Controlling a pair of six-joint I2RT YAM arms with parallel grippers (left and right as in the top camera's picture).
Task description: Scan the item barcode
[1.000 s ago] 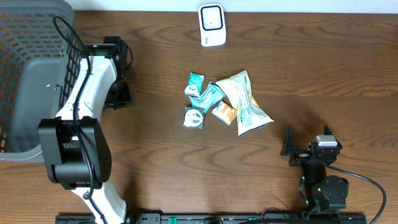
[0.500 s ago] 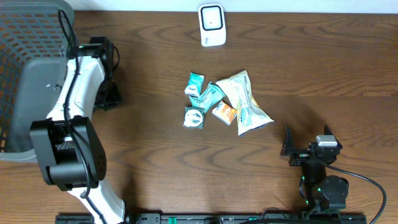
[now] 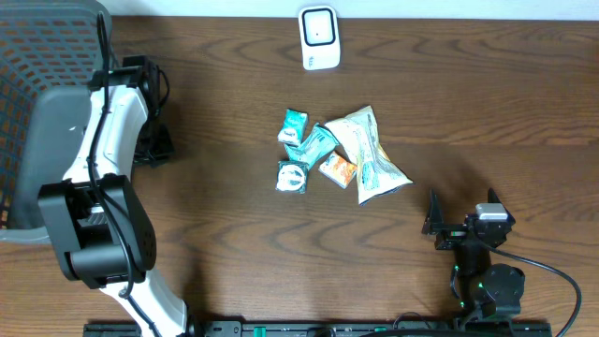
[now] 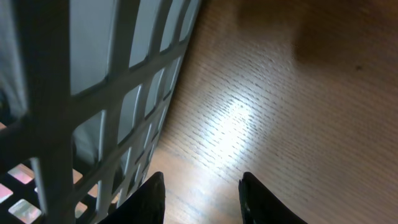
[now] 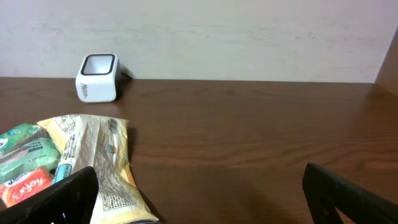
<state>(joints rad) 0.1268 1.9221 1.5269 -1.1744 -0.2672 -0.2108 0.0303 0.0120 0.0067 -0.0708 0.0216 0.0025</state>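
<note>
Several small packets lie heaped mid-table: a pale yellow bag (image 3: 367,154), teal packets (image 3: 309,145) and an orange packet (image 3: 338,169). The right wrist view shows the yellow bag (image 5: 93,162) at lower left. The white barcode scanner (image 3: 318,37) stands at the far edge, also visible as the scanner (image 5: 97,77) in the right wrist view. My left gripper (image 3: 154,148) is far left beside the basket, its jaws (image 4: 202,180) apart over bare wood with nothing between them. My right gripper (image 3: 461,213) rests near the front right, wide open (image 5: 199,174) and empty, right of the pile.
A grey mesh basket (image 3: 37,112) fills the left edge; its lattice wall (image 4: 112,124) stands close to the left fingers. Bare wood lies between the basket and the pile. A pale wall runs behind the scanner.
The left arm has swung left, closer to the basket, and its jaws have spread a little. The right arm and the packets have not moved.
</note>
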